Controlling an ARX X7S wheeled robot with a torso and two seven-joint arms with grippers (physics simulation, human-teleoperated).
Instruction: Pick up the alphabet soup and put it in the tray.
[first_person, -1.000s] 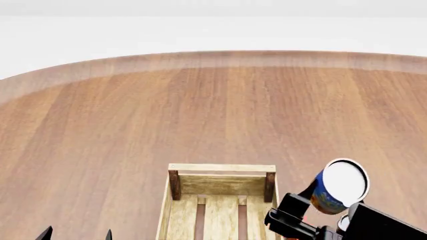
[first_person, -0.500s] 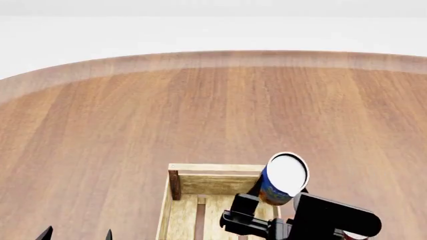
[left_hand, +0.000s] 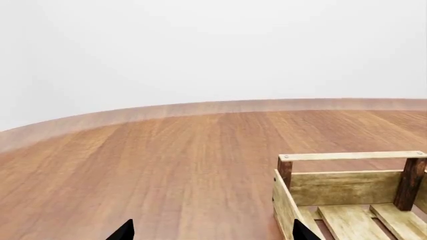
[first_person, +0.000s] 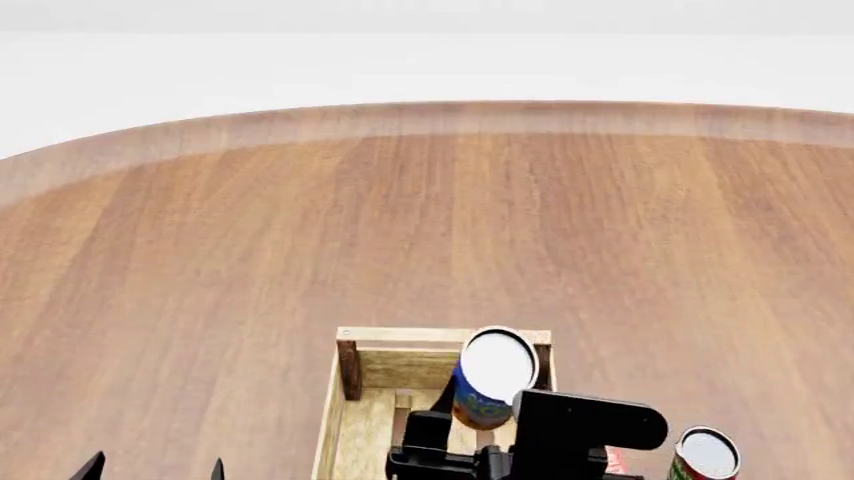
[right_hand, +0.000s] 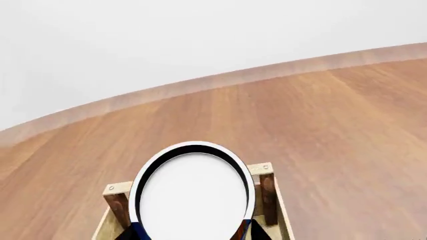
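My right gripper (first_person: 461, 425) is shut on the alphabet soup (first_person: 489, 380), a blue-labelled can with a white top, and holds it above the far end of the tray (first_person: 441, 337). In the right wrist view the soup's white top (right_hand: 193, 195) fills the lower middle, with the tray's far rail and dark corner posts (right_hand: 267, 197) behind it. The left gripper (first_person: 154, 468) is open and empty at the near left; only its fingertips show. In the left wrist view the left gripper (left_hand: 212, 232) is low on the table and the tray (left_hand: 347, 172) stands beside it.
A second can with a red-and-green label (first_person: 703, 455) stands on the table to the right of the tray. The round wooden table (first_person: 267, 240) stretches far ahead and to the left, ending at a curved edge.
My right gripper has carried the soup leftward, from beside the tray's right edge to above its far end. The second can has come into view. The left gripper has not moved.
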